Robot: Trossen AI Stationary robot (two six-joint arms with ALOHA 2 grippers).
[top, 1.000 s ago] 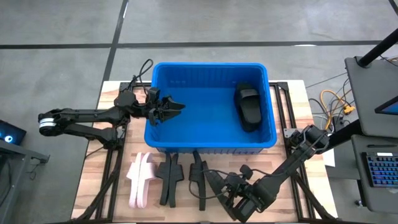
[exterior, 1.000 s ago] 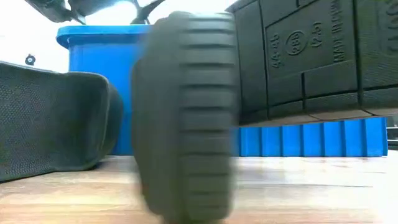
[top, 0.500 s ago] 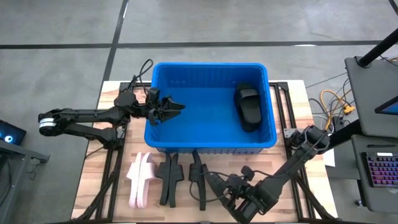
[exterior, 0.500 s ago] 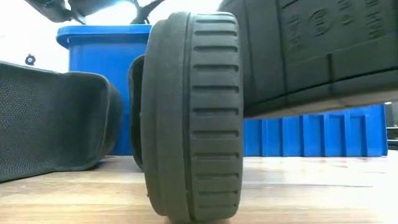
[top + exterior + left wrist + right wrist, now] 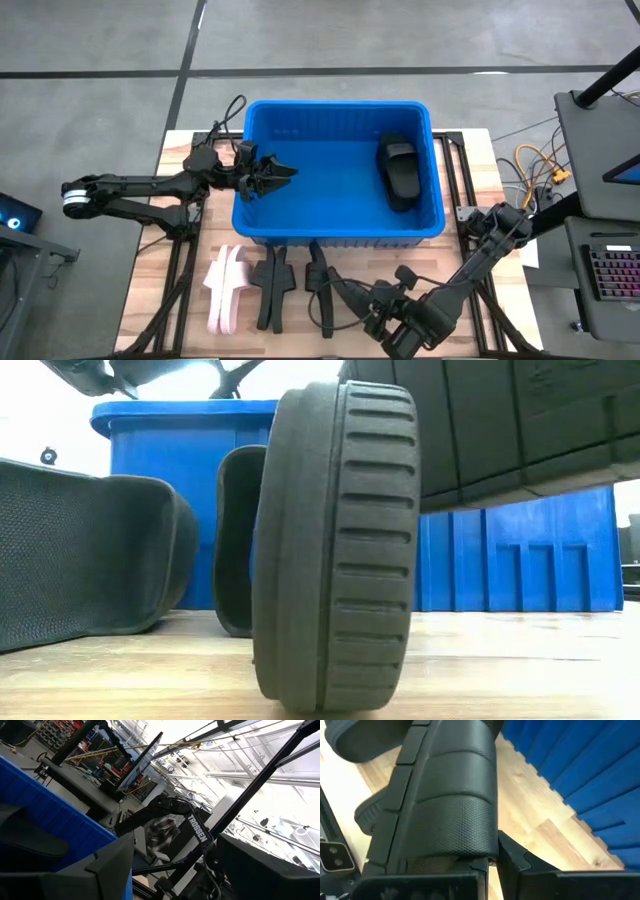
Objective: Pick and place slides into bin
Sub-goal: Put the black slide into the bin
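The blue bin (image 5: 335,104) stands mid-table with one black slide (image 5: 400,172) lying inside at its right end. A row of slides lies near the front edge: a pale pink pair (image 5: 225,290), a black pair (image 5: 270,290), and a single black slide (image 5: 320,290). My right gripper (image 5: 374,294) is right of that last slide, shut on another one held above the table. In the low view this held slide (image 5: 335,545) hangs in the air at the upper right. My left gripper (image 5: 280,175) hovers open and empty over the bin's left wall. My right gripper holds the black slide by its textured strap side (image 5: 462,827), which lies between the fingers; one finger (image 5: 517,860) shows beside it. The fingers come slanting down from the table's right. The held slide is in the air, off the table.
Another black slide (image 5: 90,560) lies just left of the held one, and a black pair lies farther left. The bin's near wall (image 5: 500,550) rises close behind the row. Bare wood lies at the front right (image 5: 470,320).
My right gripper has moved a little toward the table's right edge, lifting the black slide with it. The held slide has risen in the air, clear of the table. My left arm has kept still.
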